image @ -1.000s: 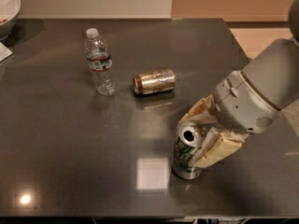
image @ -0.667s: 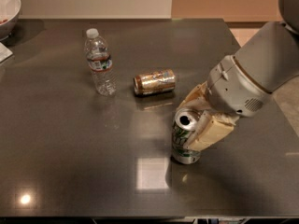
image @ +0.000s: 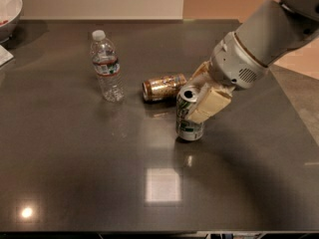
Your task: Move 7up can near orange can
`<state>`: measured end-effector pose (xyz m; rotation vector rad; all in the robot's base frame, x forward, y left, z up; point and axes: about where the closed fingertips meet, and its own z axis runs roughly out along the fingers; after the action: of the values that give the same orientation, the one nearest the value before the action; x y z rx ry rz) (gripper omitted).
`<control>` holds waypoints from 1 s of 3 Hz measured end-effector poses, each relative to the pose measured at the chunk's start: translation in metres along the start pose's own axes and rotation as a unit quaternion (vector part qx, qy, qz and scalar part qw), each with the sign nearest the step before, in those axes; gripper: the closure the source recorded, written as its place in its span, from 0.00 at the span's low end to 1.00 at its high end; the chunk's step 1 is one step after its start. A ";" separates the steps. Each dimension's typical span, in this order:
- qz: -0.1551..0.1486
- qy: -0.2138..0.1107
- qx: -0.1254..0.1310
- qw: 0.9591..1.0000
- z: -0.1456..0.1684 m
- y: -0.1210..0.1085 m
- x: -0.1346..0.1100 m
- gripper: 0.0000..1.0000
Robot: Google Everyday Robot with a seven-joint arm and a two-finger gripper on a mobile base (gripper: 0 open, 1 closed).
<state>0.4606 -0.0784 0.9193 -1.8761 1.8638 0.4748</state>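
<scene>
The gripper [image: 200,97] is just to the right of the orange can [image: 163,87] in the picture. Its two fingers are closed tight around the 7up can [image: 189,127], holding it near the top. One pale finger [image: 210,103] lies on the side of the 7up can that faces away from the orange can. The 7up can stands almost straight up, just in front of the orange can's right end. I cannot tell if they touch. The orange can lies on its side on the dark table [image: 75,173]. A clear water bottle [image: 106,68] stands near the orange can's other end. A white bowl [image: 9,10] sits far behind the orange can, at the table's corner.
</scene>
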 end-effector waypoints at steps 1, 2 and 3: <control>0.018 -0.012 0.009 1.000 0.008 -0.035 0.001 1.00; 0.026 -0.009 0.019 0.999 0.016 -0.058 0.002 0.82; 0.035 -0.005 0.026 0.999 0.022 -0.076 0.007 0.58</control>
<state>0.5378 -0.0737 0.9022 -1.7777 1.9219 0.4536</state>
